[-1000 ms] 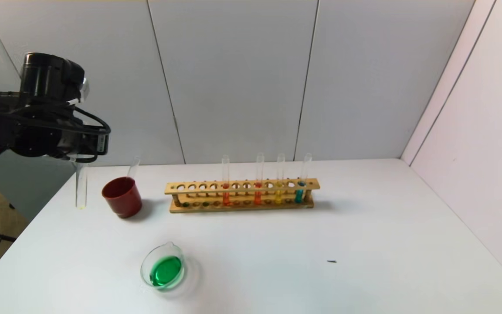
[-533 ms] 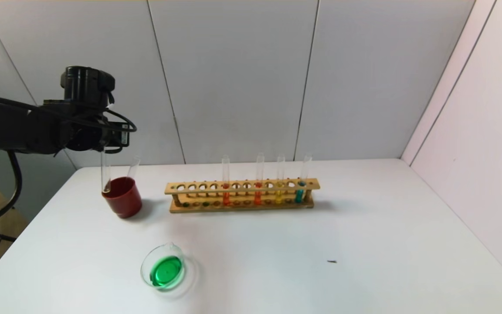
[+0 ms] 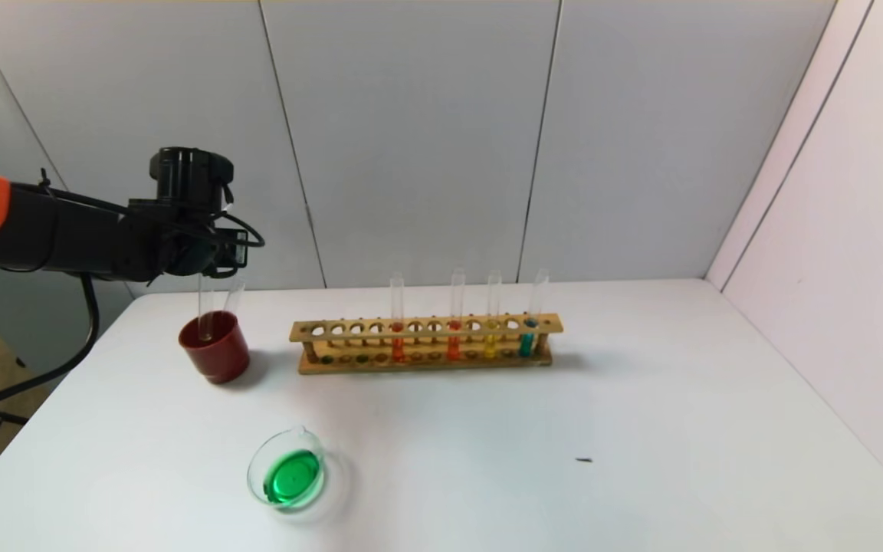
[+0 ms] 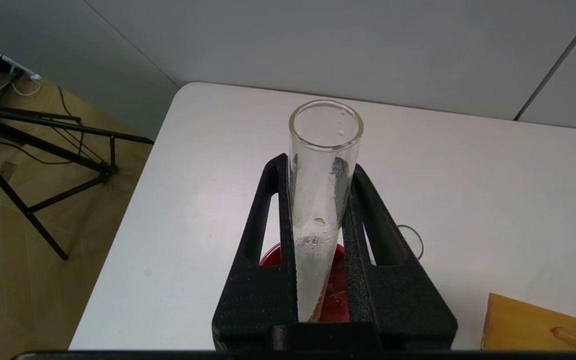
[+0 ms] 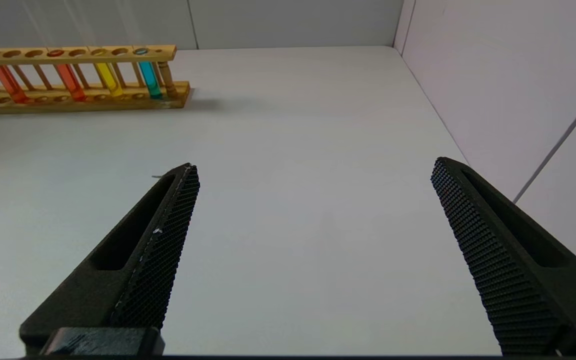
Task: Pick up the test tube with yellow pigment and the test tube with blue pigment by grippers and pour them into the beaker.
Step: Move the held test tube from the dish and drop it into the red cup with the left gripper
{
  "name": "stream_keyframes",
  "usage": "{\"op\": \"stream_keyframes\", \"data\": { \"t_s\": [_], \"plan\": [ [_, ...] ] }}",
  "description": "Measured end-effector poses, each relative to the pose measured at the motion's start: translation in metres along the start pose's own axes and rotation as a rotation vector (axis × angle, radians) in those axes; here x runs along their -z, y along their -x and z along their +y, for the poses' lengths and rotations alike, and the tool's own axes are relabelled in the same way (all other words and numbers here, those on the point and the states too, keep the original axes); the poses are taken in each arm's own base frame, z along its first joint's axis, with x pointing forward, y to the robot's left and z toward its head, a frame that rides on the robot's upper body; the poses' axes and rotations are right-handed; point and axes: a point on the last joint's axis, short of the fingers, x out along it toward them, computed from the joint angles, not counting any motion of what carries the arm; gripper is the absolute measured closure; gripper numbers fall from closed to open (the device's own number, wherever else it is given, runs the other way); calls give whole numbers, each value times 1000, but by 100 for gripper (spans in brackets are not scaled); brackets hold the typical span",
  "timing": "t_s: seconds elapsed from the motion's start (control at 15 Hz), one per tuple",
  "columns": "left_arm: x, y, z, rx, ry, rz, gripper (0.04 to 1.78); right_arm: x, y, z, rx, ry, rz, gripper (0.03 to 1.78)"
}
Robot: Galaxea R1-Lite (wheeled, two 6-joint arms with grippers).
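My left gripper (image 3: pixel 208 272) (image 4: pixel 318 165) is shut on an upright clear test tube (image 3: pixel 205 307) (image 4: pixel 324 150). The tube is almost empty, with only droplets and a faint yellow trace. Its lower end reaches into the dark red cup (image 3: pixel 215 349) (image 4: pixel 340 290). A second empty clear tube (image 3: pixel 235 295) (image 4: pixel 410 240) leans in that cup. The beaker (image 3: pixel 257 460) stands near the table's front and holds green liquid. A tube with bright cyan-blue liquid shows. My right gripper (image 5: pixel 313 170) is open and empty over bare table, out of the head view.
A wooden rack (image 3: pixel 426 328) (image 5: pixel 78 52) stands at mid-table behind the beaker. It holds two orange tubes (image 3: pixel 398 337), a golden-yellow tube (image 3: pixel 490 337) and a cyan-blue tube (image 3: pixel 527 333). The table's left edge lies close beside the red cup.
My left gripper has carried the tube rightward from near the table's left edge to above the red cup. The tube's lower end now sits inside the cup.
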Motion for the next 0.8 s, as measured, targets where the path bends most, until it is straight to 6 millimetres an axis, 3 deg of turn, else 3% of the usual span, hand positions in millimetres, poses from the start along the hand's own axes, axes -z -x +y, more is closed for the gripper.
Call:
{"op": "stream_keyframes", "data": {
  "t_s": [0.53,0.8],
  "plan": [
    [22,-7,2,-13,2,20,150,0,0,0,0,0,0,11],
    [30,-2,5,-13,3,11,129,0,0,0,0,0,0,11]
  ]
}}
